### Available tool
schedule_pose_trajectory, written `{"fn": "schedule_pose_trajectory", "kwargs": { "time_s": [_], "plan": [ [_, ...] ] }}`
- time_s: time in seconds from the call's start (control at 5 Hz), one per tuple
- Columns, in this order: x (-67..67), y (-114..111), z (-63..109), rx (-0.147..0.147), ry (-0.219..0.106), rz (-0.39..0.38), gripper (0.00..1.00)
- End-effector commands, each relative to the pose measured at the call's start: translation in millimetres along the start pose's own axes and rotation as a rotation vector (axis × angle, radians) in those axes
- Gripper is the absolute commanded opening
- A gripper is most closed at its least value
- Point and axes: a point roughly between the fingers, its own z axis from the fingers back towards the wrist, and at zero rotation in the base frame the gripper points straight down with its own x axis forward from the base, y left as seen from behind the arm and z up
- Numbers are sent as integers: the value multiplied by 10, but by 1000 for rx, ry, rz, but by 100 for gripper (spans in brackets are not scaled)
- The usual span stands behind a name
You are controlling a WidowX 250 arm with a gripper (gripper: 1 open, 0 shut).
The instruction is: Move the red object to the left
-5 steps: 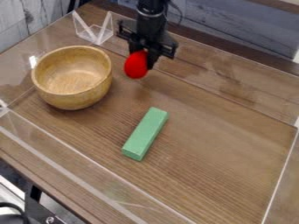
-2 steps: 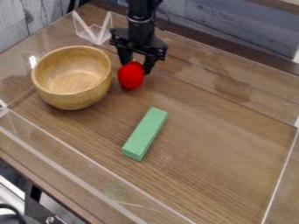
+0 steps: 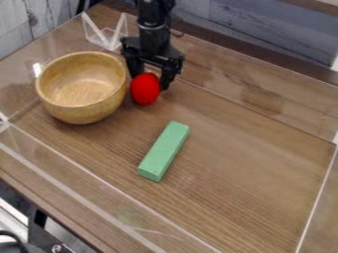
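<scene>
Since a second ago, the pincer (image 3: 149,76) has been lowering the red object (image 3: 144,89) onto the desk (image 3: 251,119) and spreading its jaws apart. Now the red object is sitting on the wood just beside the wooden bowl (image 3: 82,87), which is holding nothing. Nearer the camera, a green block (image 3: 164,151) is lying flat.

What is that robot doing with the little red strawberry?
The robot arm's tool hangs right over the red toy strawberry with its jaws open, so it is not gripping it. The strawberry sits on the wooden table, right beside the wooden bowl. A flat green block lies nearer the camera, untouched.
</scene>
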Motion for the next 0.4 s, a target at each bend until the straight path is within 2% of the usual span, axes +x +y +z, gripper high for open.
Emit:
{"fn": "schedule_pose_trajectory", "kwargs": {
  "time_s": [0.0, 0.2],
  "plan": [
    [204, 104, 295, 1, -89, 1, 0],
    [150, 101, 339, -17, -89, -11, 100]
  ]
}}
